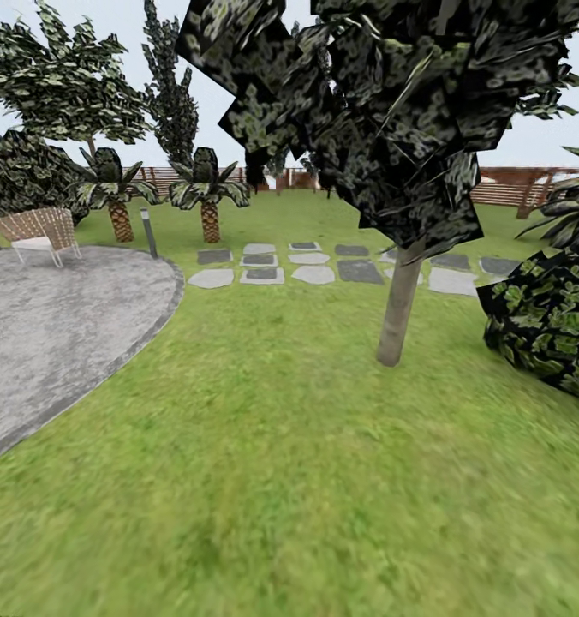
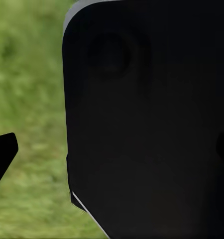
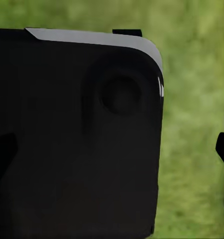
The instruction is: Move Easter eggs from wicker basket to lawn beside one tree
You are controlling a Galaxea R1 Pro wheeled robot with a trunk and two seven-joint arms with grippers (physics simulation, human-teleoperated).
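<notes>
Lawn [image 1: 264, 480]: I am facing open grass; no basket or eggs are showing around the pale-trunked tree [image 1: 399, 313].
Tree: I see the trunk off to the right, not straight ahead.
Bush [image 1: 551, 321]: crowding the tree's right.
Grippers: I cannot tell their state; dark housings are blocking both wrist views.

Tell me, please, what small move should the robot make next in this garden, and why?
Probably turn the base and head to look for the wicker basket. The head view gives lawn, a pale-trunked tree, stepping stones, a grey paved area and a chair, but no basket or eggs. Both wrist views give dark robot parts over grass, nothing held, so searching comes first.
</notes>
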